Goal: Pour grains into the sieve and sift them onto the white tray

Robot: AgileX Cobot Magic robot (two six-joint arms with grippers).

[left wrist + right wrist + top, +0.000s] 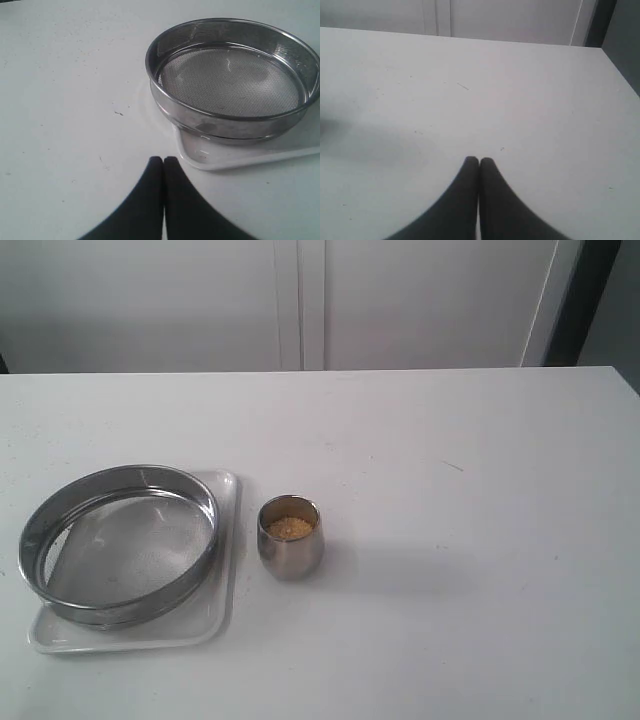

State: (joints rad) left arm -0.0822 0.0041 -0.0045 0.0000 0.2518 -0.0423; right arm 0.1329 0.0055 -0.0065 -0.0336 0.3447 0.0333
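Sieve (130, 550) sits on white tray (226, 540), left on surface (450, 540). Grains (290, 528) in steel cup (290, 552) just beside tray. Left fingers (149, 200) and right fingers (465, 200) pressed together, holding nothing.

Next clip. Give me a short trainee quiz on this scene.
1. True or false: the wide round steel sieve sits on the flat white plastic tray.
2. Where are the golden grains? A) in the sieve B) in the small rounded steel cup C) on the tray
3. Fill in: the left end effector and the right end effector are both ____ (open or shut).
Key: 1 true; 2 B; 3 shut.
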